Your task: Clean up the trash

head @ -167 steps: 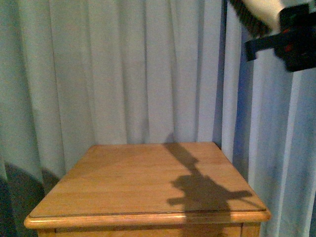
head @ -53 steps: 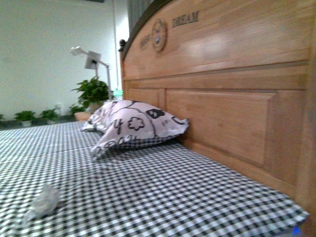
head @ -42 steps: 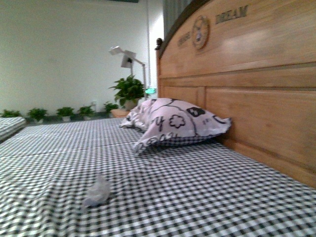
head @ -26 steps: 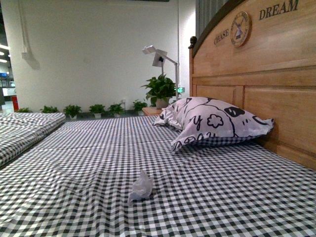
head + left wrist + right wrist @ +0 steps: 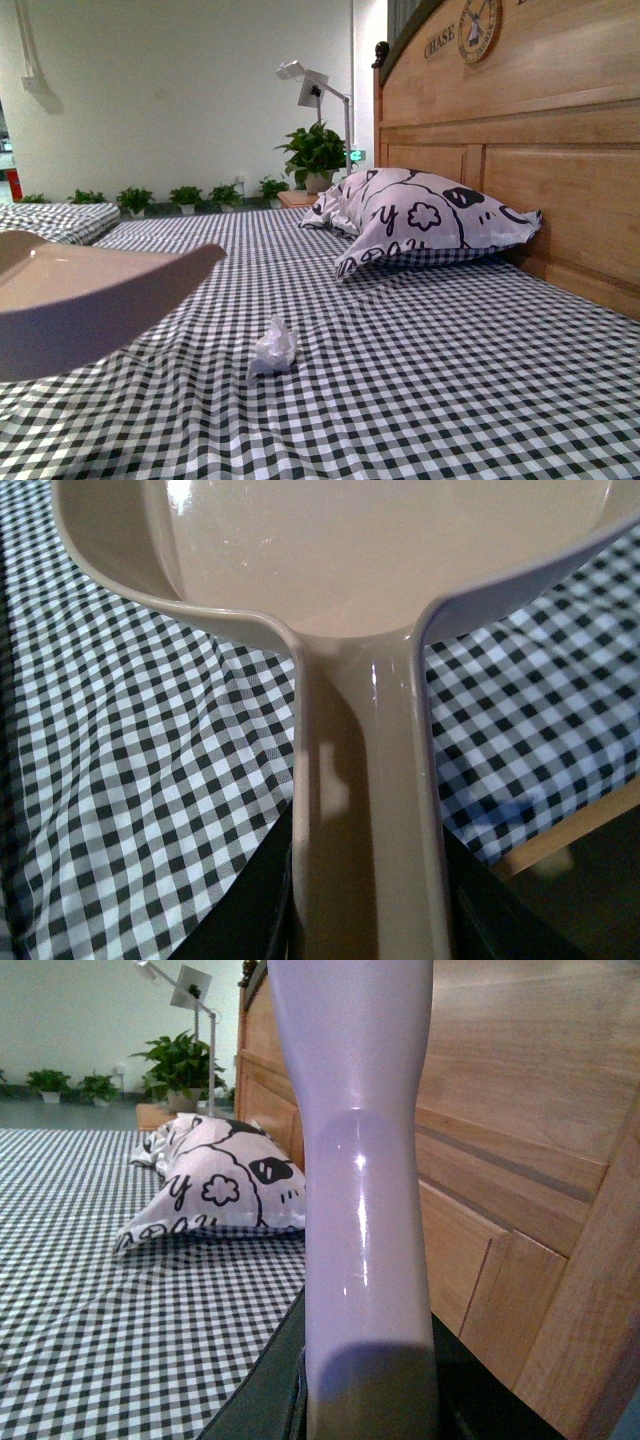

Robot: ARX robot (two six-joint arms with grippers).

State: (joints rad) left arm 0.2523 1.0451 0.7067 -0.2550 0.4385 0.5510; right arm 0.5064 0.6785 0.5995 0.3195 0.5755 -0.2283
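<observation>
Newly visible: a pale pink plastic dustpan point(image 5: 95, 300) (left gripper point(image 5: 365, 915) clasping it). It hangs near the crumpled white paper wad point(image 5: 274, 347); right gripper point(image 5: 368, 1395) clasps a pale handle point(image 5: 362, 1200).

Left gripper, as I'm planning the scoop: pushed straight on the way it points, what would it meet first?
The left gripper carries the pale pink dustpan ahead; its lip would probably meet the black-and-white checked bedsheet first. The crumpled white paper wad seems off that line, though depth is unclear.
</observation>
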